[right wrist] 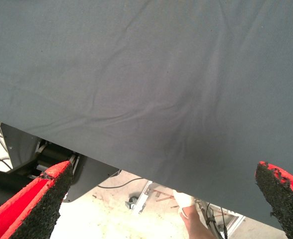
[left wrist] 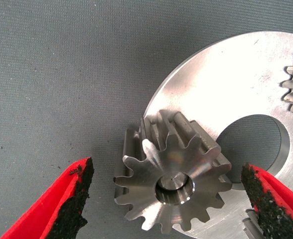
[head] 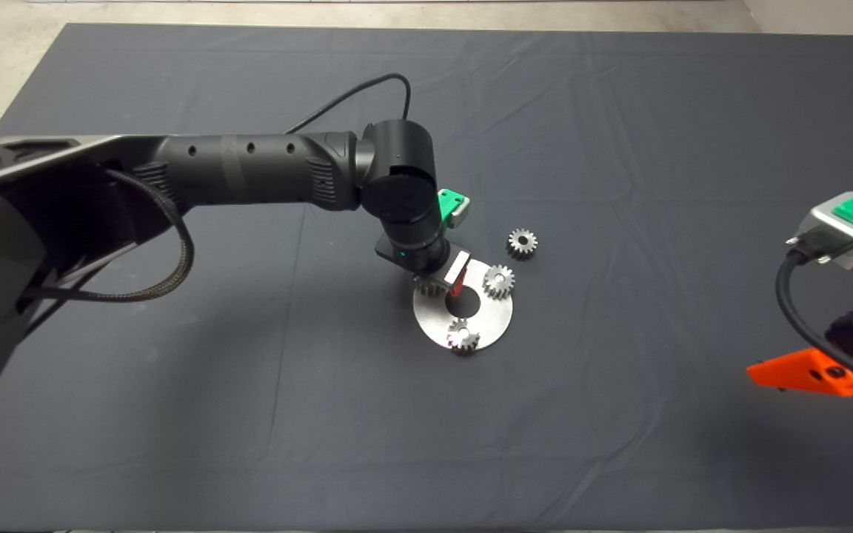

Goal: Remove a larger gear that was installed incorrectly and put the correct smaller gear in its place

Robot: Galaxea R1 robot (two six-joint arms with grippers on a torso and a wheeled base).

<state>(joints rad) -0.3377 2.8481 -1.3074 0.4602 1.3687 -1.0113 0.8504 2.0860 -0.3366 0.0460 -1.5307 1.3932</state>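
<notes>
Shiny silver gear (left wrist: 174, 186), dark grey mat (head: 619, 414), red fingers (left wrist: 47, 211)

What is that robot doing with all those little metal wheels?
The robot's left hand is hovering open over a gear sitting on a round metal plate; its fingers are spread on either side, not touching it. Two more gears sit on the plate, and a fourth lies loose on the mat. The right hand waits open at the mat's edge.
</notes>
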